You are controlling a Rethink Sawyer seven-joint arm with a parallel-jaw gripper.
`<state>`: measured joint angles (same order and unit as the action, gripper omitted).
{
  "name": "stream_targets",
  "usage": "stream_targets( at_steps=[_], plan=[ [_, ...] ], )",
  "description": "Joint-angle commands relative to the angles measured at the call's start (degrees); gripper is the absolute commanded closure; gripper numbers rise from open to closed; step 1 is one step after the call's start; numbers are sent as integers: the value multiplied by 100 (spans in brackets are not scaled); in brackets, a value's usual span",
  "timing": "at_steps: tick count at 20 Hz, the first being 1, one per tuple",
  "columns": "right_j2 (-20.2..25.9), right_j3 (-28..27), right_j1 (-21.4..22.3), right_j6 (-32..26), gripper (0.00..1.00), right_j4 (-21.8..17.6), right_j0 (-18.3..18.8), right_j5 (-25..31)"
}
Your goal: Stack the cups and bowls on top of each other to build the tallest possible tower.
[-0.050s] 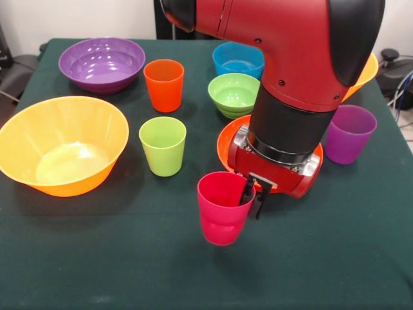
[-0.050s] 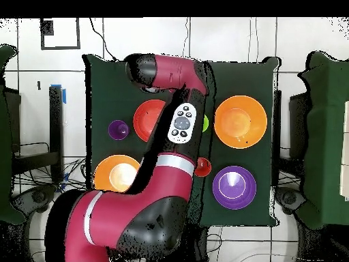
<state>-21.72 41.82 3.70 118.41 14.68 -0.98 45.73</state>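
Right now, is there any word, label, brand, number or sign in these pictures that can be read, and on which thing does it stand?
None can be read.
The cups, such as the crimson cup, and the bowls, such as the purple bowl, are plain, with no print.
The arm's button pad in the overhead view shows buttons only; any marks on them are too small to read.
The dark table bears no text.
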Motion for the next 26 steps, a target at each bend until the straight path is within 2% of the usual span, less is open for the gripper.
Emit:
stream_targets(
  at_steps=[1, 9, 19, 20, 26],
  plan=[
    [757, 97, -228, -254, 100, -290, 110, -339],
    [740, -120, -310, -306, 100, -340, 137, -249],
    [623, -195, -346, -297, 100, -457, 94, -402],
    [628, -199, -347, -322, 0, -453, 98, -403],
    [663, -163, -326, -386, 0, -450, 108, -402]
  ],
)
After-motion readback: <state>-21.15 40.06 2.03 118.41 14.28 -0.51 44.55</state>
